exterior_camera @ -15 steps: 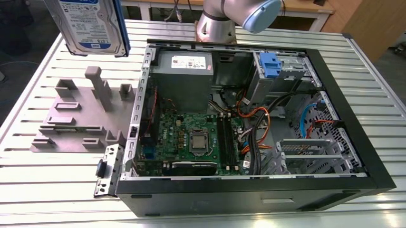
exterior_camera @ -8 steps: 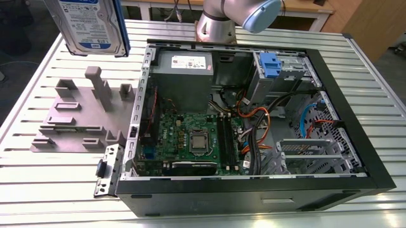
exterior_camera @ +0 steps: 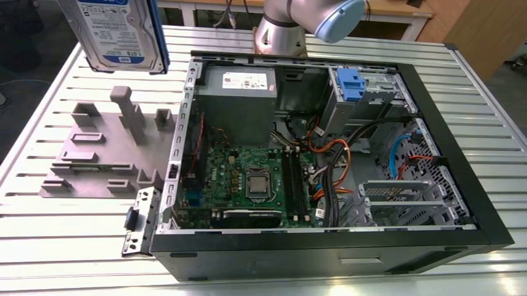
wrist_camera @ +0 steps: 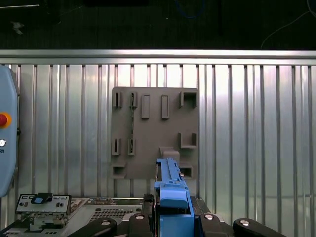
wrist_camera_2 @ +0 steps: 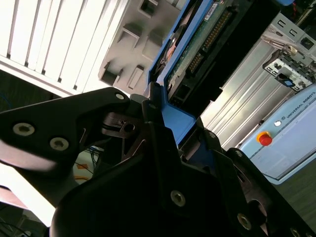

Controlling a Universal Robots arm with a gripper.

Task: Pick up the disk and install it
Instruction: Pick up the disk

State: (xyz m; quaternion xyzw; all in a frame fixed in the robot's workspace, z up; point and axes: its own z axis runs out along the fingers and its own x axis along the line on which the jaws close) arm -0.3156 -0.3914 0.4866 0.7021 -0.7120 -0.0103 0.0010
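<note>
Item under inspection: the disk (exterior_camera: 123, 34) is off the desk (exterior_camera: 66, 246) and held in the air. In the exterior view it stands upright at the upper part of the exterior view's left, with its printed label facing the camera and a blue frame along its edge. It hangs above the far end of the grey slotted fixture (exterior_camera: 107, 148) and touches neither the fixture nor the computer case (exterior_camera: 329, 142).

End effector (wrist_camera_2: 180, 123): in both wrist views its black fingers (wrist_camera_2: 153, 128) are pinched onto the blue frame at one end of the disk. The second wrist view shows the disk's green circuit-board side (wrist_camera_2: 197, 44) extending away from the grip. In the first wrist view the blue frame edge (wrist_camera: 170, 182) rises from between the fingers, directly over the fixture (wrist_camera: 155, 131).

Surroundings: the case lies open on its side on the slatted metal desk, just beside the fixture toward the exterior view's right. Inside it are:
- a grey power supply (exterior_camera: 239, 98) at the far side
- a green motherboard (exterior_camera: 255, 179) at the near side
- a blue drive caddy (exterior_camera: 350, 83) seated in the far bay
- orange and blue cables between them

The robot arm (exterior_camera: 305, 24) stands beyond the case. A pale control pendant with a red button (wrist_camera_2: 265, 139) appears in the second wrist view.
</note>
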